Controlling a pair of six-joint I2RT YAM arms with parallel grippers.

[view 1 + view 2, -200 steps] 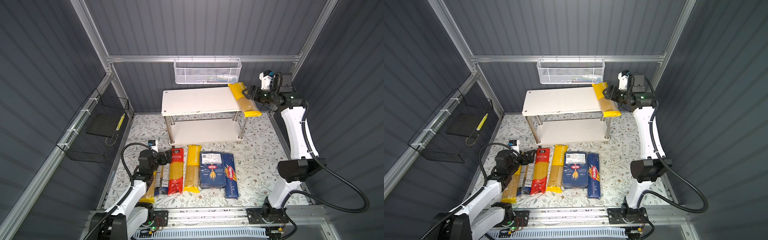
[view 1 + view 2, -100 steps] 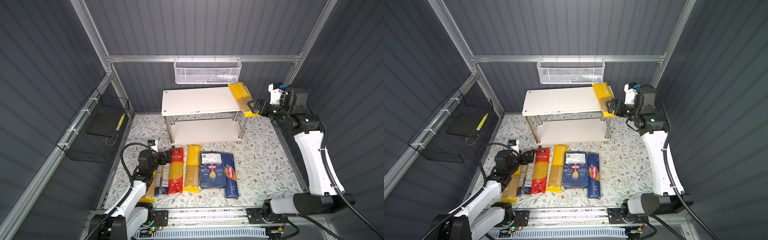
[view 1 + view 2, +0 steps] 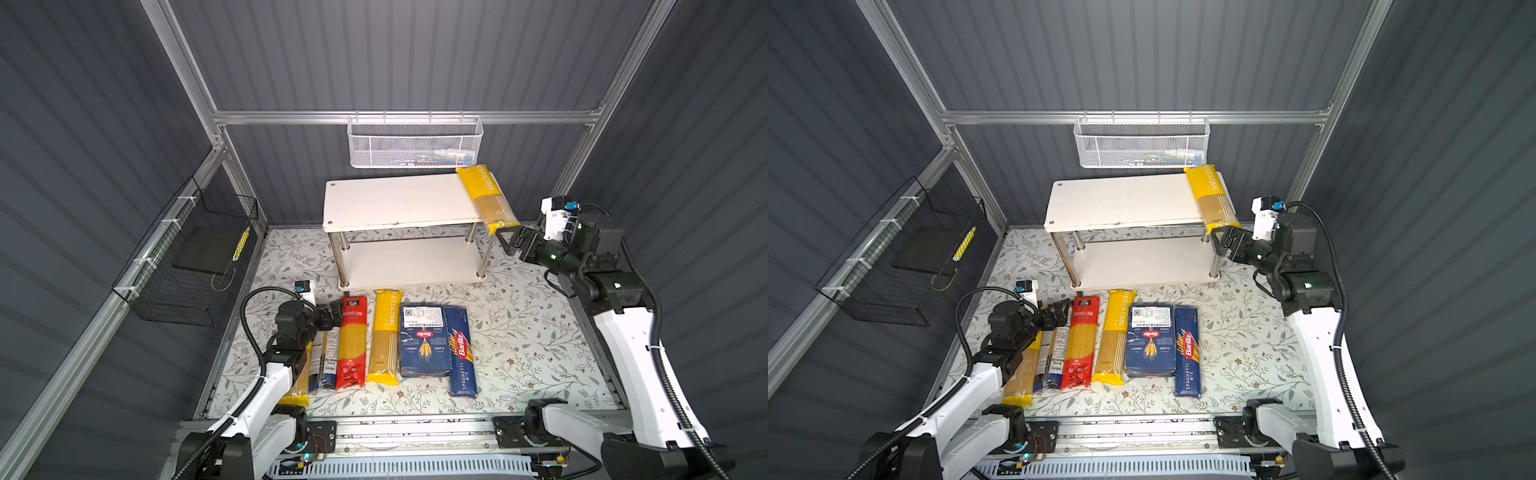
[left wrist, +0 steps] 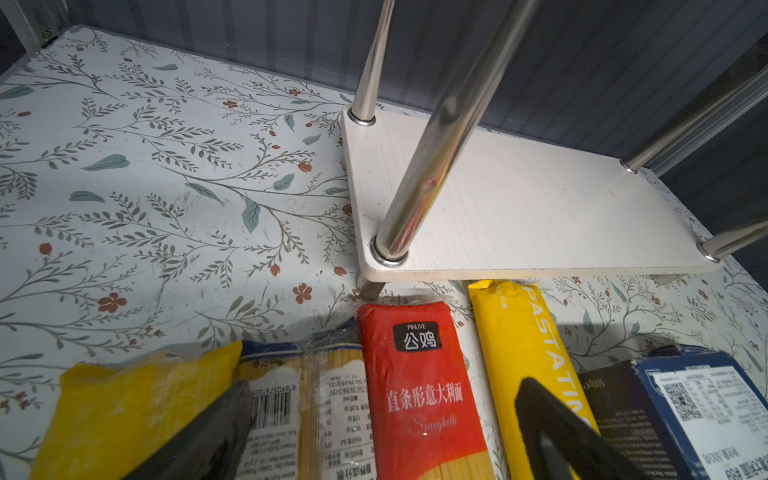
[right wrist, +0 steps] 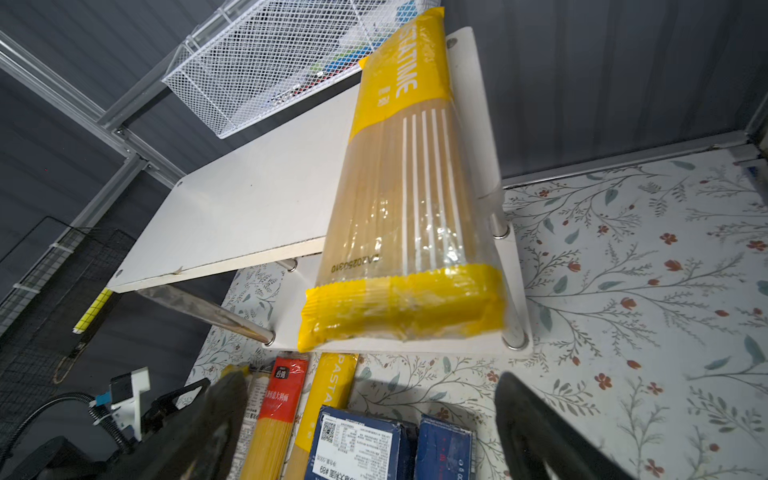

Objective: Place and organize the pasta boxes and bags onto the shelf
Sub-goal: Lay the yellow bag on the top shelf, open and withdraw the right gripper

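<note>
Change: the right gripper has drawn back off the placed yellow bag and dropped lower, and its jaws have spread wider.
Right gripper: released and empty, just in front of that bag's near end.
Placed yellow bag: lies along the right end of the top board of the shelf, its near end jutting past the front edge.
Left gripper: unmoved, fingers spread, grasping nothing, low over the far ends of the bags below.
Row before the shelf: yellow-ended bag, blue-labelled bag, red bag, second yellow bag, wide box and SPAGHETTI box, side by side on the floral mat.
</note>
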